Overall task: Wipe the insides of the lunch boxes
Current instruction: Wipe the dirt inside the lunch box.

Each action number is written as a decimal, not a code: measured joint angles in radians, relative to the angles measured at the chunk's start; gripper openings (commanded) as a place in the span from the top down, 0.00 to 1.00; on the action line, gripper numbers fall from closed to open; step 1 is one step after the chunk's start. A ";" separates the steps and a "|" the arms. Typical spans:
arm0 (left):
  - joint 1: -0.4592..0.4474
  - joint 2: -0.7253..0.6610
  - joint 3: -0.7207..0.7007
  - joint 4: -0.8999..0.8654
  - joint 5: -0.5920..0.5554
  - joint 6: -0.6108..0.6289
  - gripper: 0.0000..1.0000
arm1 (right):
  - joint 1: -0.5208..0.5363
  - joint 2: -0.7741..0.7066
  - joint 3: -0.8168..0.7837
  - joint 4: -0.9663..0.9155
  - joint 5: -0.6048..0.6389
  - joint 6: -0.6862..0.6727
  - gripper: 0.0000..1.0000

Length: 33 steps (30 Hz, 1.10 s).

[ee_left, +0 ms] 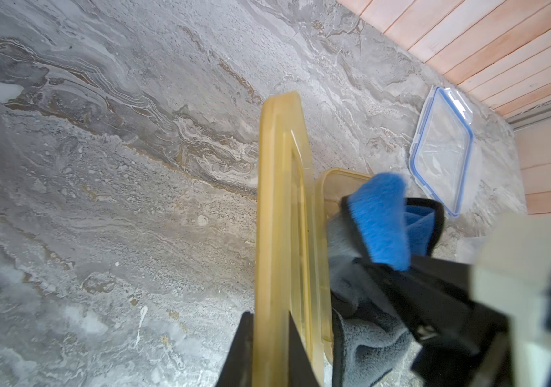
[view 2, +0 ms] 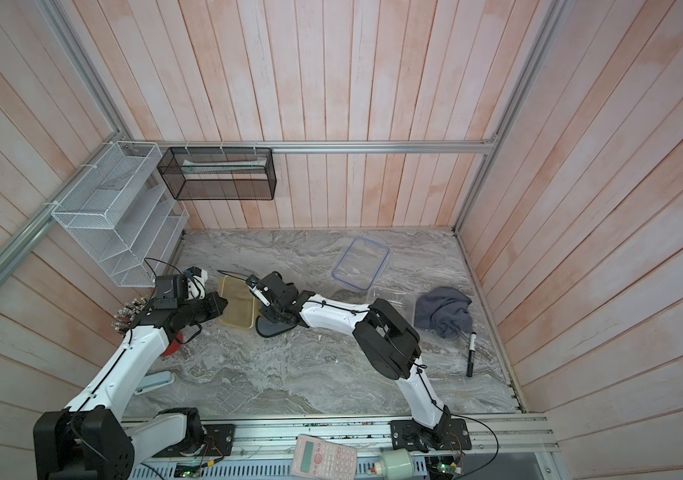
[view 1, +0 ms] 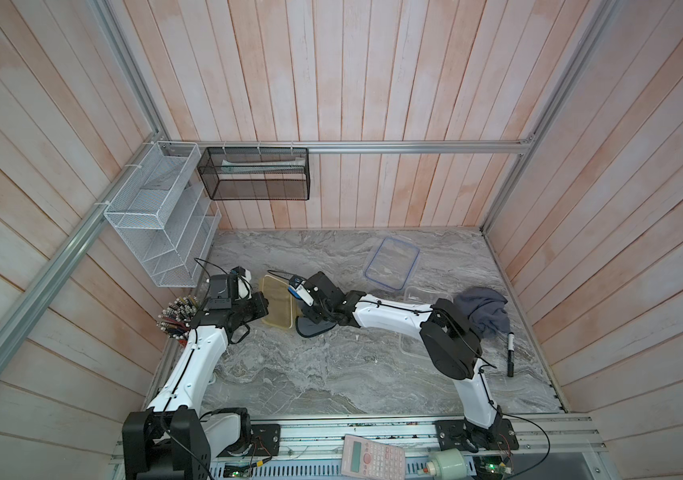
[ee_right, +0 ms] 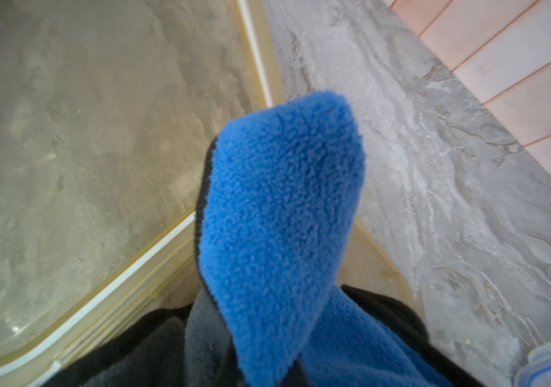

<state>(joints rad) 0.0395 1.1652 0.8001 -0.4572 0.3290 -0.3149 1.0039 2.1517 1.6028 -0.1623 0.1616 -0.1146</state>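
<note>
Yellow plastic, thin and translucent, is clamped edge-on between the jaws of the left gripper (ee_left: 270, 338). This is the yellow lid (ee_left: 280, 201), raised and tilted. The yellow box (ee_left: 342, 177) is seen just behind it, with only part of its rim shown. In both top views it is largely covered by the right gripper (view 1: 310, 316), which is closed on a blue cloth (ee_right: 280, 201) (fleecy, blue on one face and grey on the other). The cloth hangs at the box's edge. Whether it touches the inside cannot be told.

The clear box (view 1: 419, 294) stands well apart, by the right arm's elbow and partly hidden by it. The clear lid (view 1: 391, 264) lies flat near it and a grey cloth (view 1: 483, 309) is just beside it.

Both boxes are judged light, stiff-walled and slippery on the table (view 1: 331, 374), so a wiping push is likely to slide them unless they are braced. A hold is best taken on a rim or a long wall, pinched across the thin plastic. Little friction is offered by the smooth walls, and they may be flexed by too hard a squeeze. The cloth is soft and is expected to bunch, so it should be pressed well into the corners.
</note>
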 measured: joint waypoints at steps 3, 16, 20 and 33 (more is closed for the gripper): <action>0.000 0.000 -0.001 0.009 -0.002 -0.022 0.97 | 0.007 0.047 0.027 -0.066 -0.008 -0.016 1.00; -0.001 0.001 -0.034 0.033 -0.039 -0.072 0.98 | 0.001 0.073 0.136 -0.320 -0.298 -0.038 1.00; 0.000 0.000 -0.055 0.060 -0.050 -0.071 0.99 | -0.017 0.097 0.171 -0.374 -0.462 -0.037 1.00; 0.003 -0.017 -0.080 0.128 -0.074 -0.070 0.99 | -0.085 0.144 0.196 -0.368 -0.816 0.134 1.00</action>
<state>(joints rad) 0.0429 1.1481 0.7204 -0.3294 0.2554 -0.3851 0.9192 2.2959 1.7985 -0.5304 -0.6548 0.0189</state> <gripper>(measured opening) 0.123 0.087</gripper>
